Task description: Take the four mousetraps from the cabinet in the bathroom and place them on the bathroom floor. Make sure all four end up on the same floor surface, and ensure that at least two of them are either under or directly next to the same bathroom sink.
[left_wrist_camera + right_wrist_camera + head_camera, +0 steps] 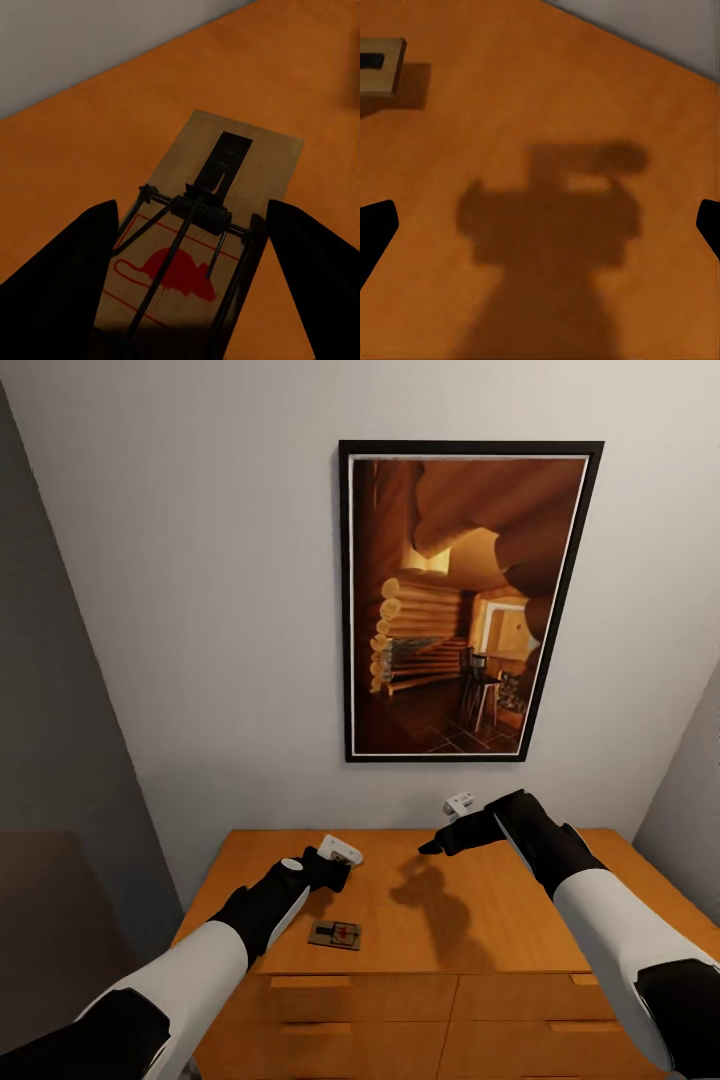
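A pale wall with a framed picture [468,600] rises behind the cabinet [480,920], whose flat orange top lies bare and roomy under both arms, its front edge and drawer fronts nearest the robot. The right gripper [540,225] hovers spread wide over bare wood. The left gripper [187,285] is closed partway, holding one mousetrap [202,225] between its fingers [60,285] above the cabinet top.

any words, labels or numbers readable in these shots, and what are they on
None: no readable text anywhere.
The mousetrap on the cabinet carries only a red mouse picture with red lines, no letters.
The framed picture on the wall shows a log interior, no writing.
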Available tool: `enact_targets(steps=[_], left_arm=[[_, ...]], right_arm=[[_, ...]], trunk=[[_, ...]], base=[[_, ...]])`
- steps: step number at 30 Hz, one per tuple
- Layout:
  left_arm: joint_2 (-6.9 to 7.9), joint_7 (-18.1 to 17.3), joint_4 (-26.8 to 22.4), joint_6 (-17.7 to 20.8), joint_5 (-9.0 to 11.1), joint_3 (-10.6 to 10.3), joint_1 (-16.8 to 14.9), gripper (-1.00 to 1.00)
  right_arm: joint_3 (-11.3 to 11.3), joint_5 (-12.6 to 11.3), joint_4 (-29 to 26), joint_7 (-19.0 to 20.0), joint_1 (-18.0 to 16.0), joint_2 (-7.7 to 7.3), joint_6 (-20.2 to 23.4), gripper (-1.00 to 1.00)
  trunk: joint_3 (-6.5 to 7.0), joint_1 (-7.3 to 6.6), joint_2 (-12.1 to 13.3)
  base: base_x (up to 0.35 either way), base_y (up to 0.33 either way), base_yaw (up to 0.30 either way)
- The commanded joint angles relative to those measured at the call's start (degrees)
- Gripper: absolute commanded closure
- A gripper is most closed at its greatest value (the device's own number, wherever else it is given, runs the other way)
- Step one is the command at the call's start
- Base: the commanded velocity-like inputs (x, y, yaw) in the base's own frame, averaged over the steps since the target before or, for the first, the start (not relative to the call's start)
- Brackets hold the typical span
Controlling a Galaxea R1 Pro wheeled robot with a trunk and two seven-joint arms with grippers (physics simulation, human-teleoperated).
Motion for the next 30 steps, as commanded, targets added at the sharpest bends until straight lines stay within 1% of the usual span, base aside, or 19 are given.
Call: enact_targets(steps=[1, 4, 17, 30], left_arm=[[0.02, -0.07, -0.09, 0.32, 0.06, -0.14, -0.06, 1.00], [0.19, -0.07, -0.12, 0.32, 0.06, -0.12, -0.06, 1.00], [0.59, 0.27, -0.12, 0.32, 0.06, 0.21, -0.06, 1.00], [0.37, 0.36, -0.13, 0.32, 0.06, 0.23, -0.06, 1.00]], right_arm=[[0.12, 0.60, -0.10, 0.48, -0.05, -0.04, 0.03, -1.00], [0.14, 0.60, -0.10, 0.48, -0.05, -0.04, 0.04, -1.00], [0.14, 0.60, -0.10, 0.48, -0.05, -0.04, 0.05, -1.00], [0.14, 0.60, -0.10, 0.41, -0.05, -0.04, 0.04, -1.00]], trunk=[[-0.13, 0.03, -0.12], [-0.13, 0.03, -0.12], [-0.13, 0.03, -0.12], [-0.13, 0.03, -0.12]], base=[[0.000, -0.007, 0.061], [0.000, -0.003, 0.172], [0.000, 0.000, 0.281], [0.000, 0.000, 0.287]])
